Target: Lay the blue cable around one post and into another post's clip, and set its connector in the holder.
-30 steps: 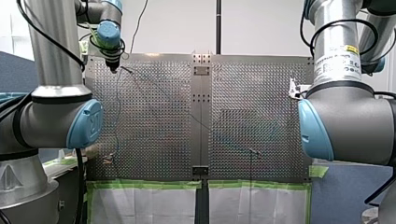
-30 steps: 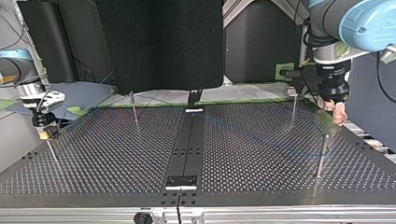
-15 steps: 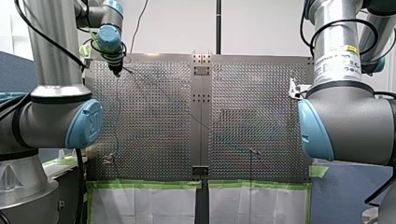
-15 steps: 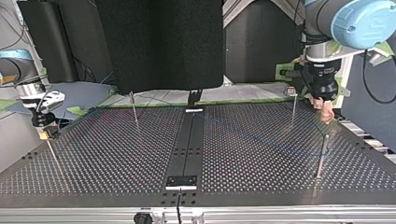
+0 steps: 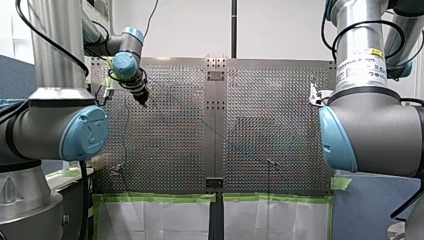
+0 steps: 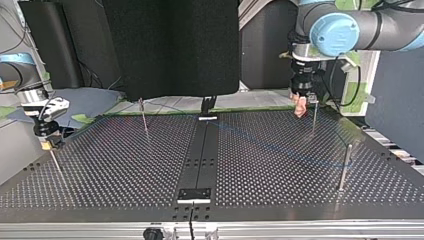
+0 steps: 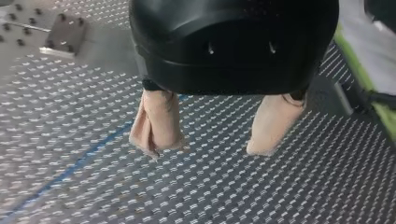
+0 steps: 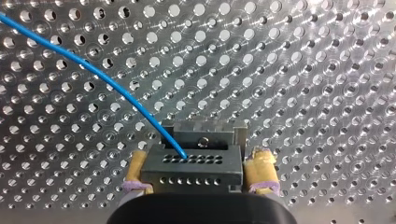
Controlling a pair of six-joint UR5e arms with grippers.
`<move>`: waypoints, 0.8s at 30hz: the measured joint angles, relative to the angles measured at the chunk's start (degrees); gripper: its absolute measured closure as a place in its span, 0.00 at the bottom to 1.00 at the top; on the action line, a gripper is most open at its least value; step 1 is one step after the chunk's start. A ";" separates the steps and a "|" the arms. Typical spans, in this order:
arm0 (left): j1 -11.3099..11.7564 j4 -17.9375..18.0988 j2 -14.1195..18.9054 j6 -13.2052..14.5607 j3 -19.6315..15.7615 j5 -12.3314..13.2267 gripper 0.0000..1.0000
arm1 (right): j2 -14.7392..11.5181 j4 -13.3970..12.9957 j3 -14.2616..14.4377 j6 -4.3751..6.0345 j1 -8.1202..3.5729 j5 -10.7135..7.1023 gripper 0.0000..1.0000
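While my left gripper is hovering wide open and empty beside the blue cable, near 1 far post, a careless closing could be missing or dragging the line. At right, my right gripper is clamping the connector, so a tug risks twisting it.

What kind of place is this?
Probably a robotics lab test bench: a perforated metal table with upright posts, and my right gripper holding a blue cable by its connector.
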 joint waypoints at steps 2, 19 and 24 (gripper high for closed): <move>-1.04 1.07 -1.04 -1.02 -1.02 -0.88 0.00 | 0.00 0.09 0.00 -0.08 0.00 0.00 0.11; -8.58 8.59 -8.58 -6.77 -8.58 -8.14 0.00 | -0.08 0.29 -0.08 -0.26 0.16 0.01 0.11; -10.99 11.00 -10.99 -4.79 -10.99 -10.34 0.00 | -0.09 0.36 -0.08 -0.30 0.21 0.00 0.11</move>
